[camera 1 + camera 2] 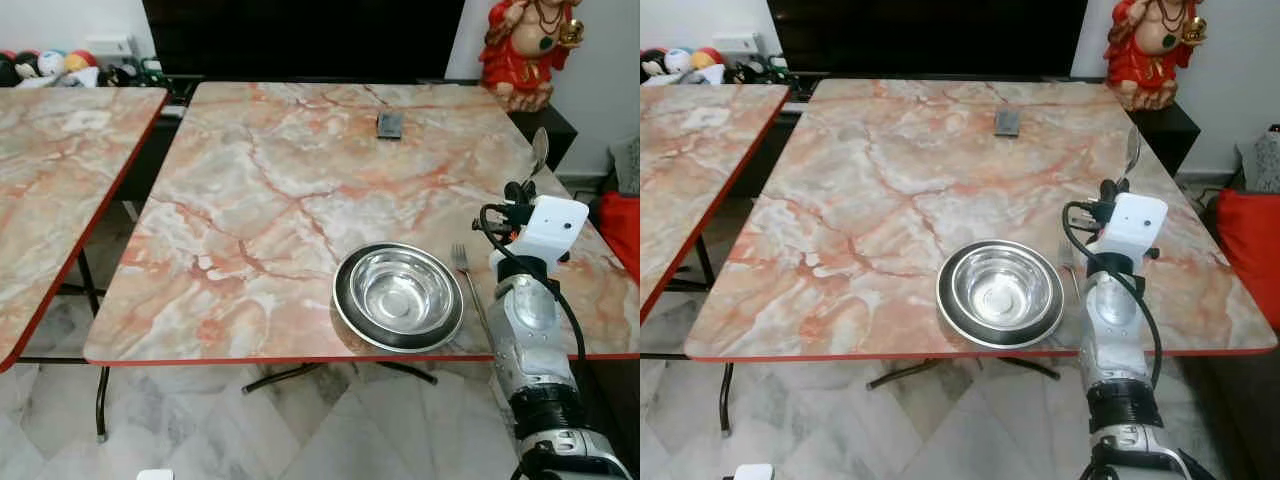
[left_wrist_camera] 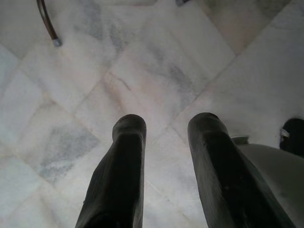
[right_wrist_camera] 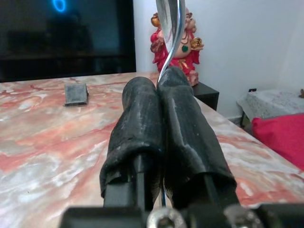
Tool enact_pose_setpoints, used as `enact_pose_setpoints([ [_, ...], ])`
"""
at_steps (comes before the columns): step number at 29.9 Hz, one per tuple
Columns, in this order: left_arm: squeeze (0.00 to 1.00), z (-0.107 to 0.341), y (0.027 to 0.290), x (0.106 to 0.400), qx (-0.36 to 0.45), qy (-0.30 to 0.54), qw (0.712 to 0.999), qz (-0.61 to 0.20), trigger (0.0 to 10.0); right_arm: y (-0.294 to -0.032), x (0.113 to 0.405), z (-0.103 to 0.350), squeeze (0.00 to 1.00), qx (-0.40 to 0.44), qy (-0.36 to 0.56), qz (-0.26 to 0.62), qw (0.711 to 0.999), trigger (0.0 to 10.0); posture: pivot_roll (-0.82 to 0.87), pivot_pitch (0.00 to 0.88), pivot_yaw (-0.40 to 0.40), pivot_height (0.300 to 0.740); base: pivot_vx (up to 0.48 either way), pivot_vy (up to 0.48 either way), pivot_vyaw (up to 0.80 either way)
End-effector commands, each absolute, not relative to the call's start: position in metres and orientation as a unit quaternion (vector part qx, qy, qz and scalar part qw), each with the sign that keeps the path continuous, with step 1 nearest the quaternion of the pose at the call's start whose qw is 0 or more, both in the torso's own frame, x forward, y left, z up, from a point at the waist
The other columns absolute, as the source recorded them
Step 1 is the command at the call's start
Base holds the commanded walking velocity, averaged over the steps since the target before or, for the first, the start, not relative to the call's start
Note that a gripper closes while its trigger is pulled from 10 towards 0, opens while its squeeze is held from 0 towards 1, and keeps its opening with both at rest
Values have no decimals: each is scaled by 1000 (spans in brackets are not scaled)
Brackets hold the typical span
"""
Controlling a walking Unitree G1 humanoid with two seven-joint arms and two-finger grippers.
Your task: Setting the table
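A steel bowl [image 1: 399, 295] sits near the front edge of the marble table [image 1: 300, 190], with a fork [image 1: 466, 275] lying just to its right. My right gripper [image 1: 524, 192] hovers over the table to the right of the fork, shut on a metal spoon [image 1: 539, 152] whose bowl sticks up beyond the fingertips. In the right wrist view the two black fingers [image 3: 142, 109] press together on the spoon [image 3: 168, 28] handle. My left gripper [image 2: 164, 128] hangs open above the floor.
A small dark flat object [image 1: 390, 124] lies at the far middle of the table. A second marble table [image 1: 50, 180] stands to the left. A red figurine [image 1: 525, 50] sits on a dark cabinet at the back right. Red cushion [image 1: 622, 230] at right.
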State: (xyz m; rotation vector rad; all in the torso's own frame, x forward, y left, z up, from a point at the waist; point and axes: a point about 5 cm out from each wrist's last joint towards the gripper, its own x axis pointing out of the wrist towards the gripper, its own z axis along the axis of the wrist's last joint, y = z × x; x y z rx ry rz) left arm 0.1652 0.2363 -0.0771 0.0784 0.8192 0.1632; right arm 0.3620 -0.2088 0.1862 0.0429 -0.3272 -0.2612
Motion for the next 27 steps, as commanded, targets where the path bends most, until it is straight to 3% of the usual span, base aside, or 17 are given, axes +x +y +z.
enact_pose_setpoints([
  [1, 0, -82, 233, 157, 33, 415, 906, 76, 10000, -209, 358, 179, 0, 25, -154, -136, 978, 10000, -11, 142, -15, 740, 349, 0, 0],
  [11, 0, -82, 234, 155, 35, 414, 907, 73, 10000, -212, 355, 176, 0, 30, -157, -148, 976, 10000, -14, 137, -13, 740, 358, 0, 0],
  [27, 0, -82, 236, 153, 34, 415, 906, 72, 10000, -223, 351, 178, 0, 27, -165, -182, 969, 10000, -15, 141, -16, 740, 0, 0, 0],
])
